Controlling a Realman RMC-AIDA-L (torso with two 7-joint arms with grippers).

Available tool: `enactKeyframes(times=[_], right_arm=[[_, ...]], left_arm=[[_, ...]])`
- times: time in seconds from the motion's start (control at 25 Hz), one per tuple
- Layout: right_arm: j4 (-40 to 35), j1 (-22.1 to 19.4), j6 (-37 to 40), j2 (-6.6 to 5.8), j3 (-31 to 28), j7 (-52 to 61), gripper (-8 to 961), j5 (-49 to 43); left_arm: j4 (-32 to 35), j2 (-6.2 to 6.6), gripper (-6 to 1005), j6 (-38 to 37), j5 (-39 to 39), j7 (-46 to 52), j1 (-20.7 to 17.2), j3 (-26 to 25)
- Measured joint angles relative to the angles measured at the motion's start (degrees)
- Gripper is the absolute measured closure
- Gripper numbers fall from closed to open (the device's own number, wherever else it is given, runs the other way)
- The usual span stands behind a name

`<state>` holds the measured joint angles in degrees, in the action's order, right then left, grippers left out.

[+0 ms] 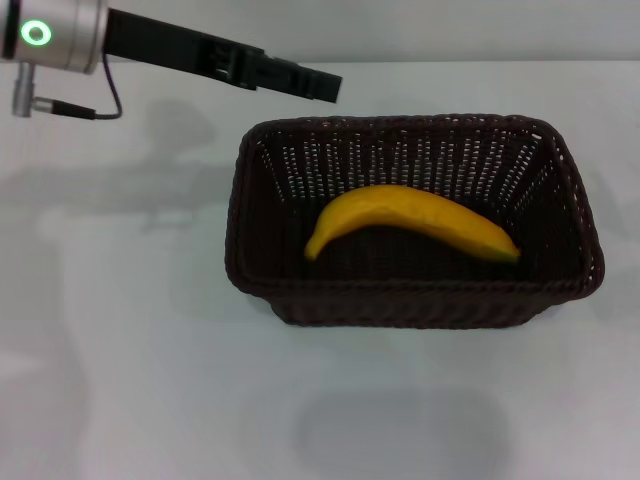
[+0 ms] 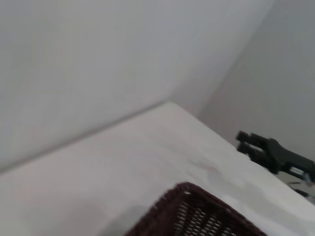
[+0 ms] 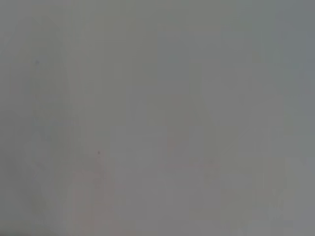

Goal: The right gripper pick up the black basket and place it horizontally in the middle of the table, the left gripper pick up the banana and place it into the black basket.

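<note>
The black basket [image 1: 415, 290] stands lengthwise across the middle of the white table [image 1: 120, 350]. The banana [image 1: 410, 222] lies inside it on the basket floor, its ends pointing left and right. My left gripper [image 1: 328, 86] hangs above the table behind the basket's far left corner, clear of the basket and holding nothing. A corner of the basket also shows in the left wrist view [image 2: 197, 214]. In that same view my right gripper [image 2: 242, 141] shows far off beyond the table's edge. It is out of the head view.
The left arm's silver body with a green ring light [image 1: 36, 34] fills the far left corner. Bare white tabletop lies to the left of and in front of the basket. The right wrist view shows only a plain grey surface.
</note>
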<state>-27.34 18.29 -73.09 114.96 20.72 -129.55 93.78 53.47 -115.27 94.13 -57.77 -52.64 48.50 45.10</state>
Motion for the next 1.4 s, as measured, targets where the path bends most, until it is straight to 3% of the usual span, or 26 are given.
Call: enactKeyframes(times=[0.12, 0.28, 0.32, 0.36, 0.4, 0.48, 0.64, 0.76, 0.8, 0.84, 1.16, 1.4], right_arm=[[0.0, -0.2, -0.3, 0.00, 0.0, 0.0, 464, 0.0], [-0.1, -0.5, -0.8, 0.00, 0.4, 0.0, 464, 0.0], [-0.2, -0.6, -1.0, 0.00, 0.4, 0.0, 464, 0.0], [-0.2, -0.8, -1.3, 0.00, 0.3, 0.0, 464, 0.0], [-0.3, -0.9, -1.6, 0.00, 0.2, -0.1, 464, 0.0], [-0.3, -1.3, -2.3, -0.03, 0.0, -0.8, 464, 0.0], [0.0, -2.0, -3.4, -0.05, 0.0, -2.9, 464, 0.8], [0.3, -2.7, -4.2, -0.02, -0.1, -3.3, 464, 1.6], [0.4, -2.9, -4.5, -0.02, -0.1, -3.4, 465, 1.9], [0.6, -3.2, -5.1, -0.03, -0.1, -3.6, 465, 2.1], [3.4, -3.7, -6.6, -0.09, -1.2, -8.2, 465, 3.8], [9.1, -2.6, -6.6, -0.06, -8.6, -15.1, 464, 4.0]], left_arm=[[5.9, -1.62, 105, -1.1, -1.5, -3.0, -4.2, -0.3], [13.5, -3.77, 113, -4.5, -8.4, -9.6, -13.0, -0.2], [14.4, -3.90, 115, -5.5, -11.2, -11.4, -15.2, -0.1], [14.8, -3.91, 115, -7.5, -19.1, -15.8, -20.2, 0.0], [14.8, -3.91, 115, -7.5, -19.1, -15.8, -20.2, 0.0], [14.5, -3.97, 115, -9.1, -26.7, -21.4, -25.3, -0.2], [10.9, -4.30, 115, -12.4, -42.9, -35.7, -36.3, 0.7], [2.5, -4.08, 115, -11.9, -55.2, -47.5, -41.3, 1.8], [2.5, -4.08, 115, -11.9, -55.2, -47.5, -41.3, 1.8], [-4.1, -4.07, 115, -11.2, -61.4, -55.9, -44.5, 1.7], [-24.9, -4.08, 115, -7.2, -75.9, -76.8, -47.4, 1.6], [-33.2, -4.13, 115, -5.1, -81.8, -84.8, -46.7, 1.6]])
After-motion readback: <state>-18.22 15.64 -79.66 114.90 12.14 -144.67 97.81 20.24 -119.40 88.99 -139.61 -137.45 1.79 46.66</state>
